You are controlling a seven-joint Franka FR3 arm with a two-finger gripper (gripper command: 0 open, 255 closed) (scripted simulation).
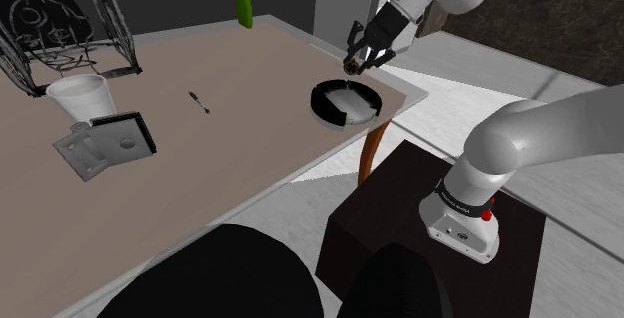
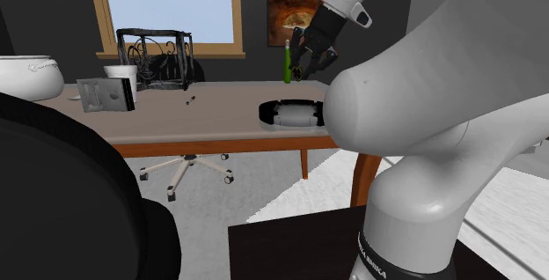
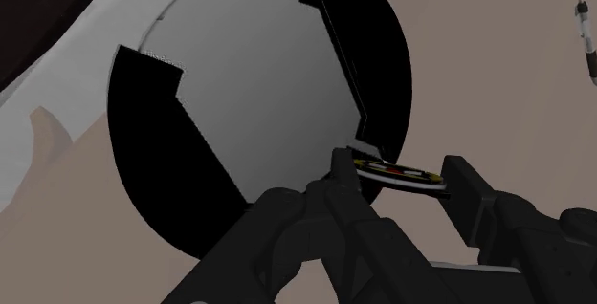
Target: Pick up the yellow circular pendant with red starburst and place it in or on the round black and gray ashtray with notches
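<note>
Jaws clenched on the yellow pendant (image 3: 397,172), which they hold edge-on. Pendant is in the air above the round black-and-grey ashtray (image 1: 345,103), not touching it. Ashtray sits near the worktop (image 1: 230,156) corner.

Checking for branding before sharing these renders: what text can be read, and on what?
"FRANKA EMIKA", only partly legible: dark band at the arm's base.
Tiny marks on the ashtray and the white bowl: too small to read.
</note>
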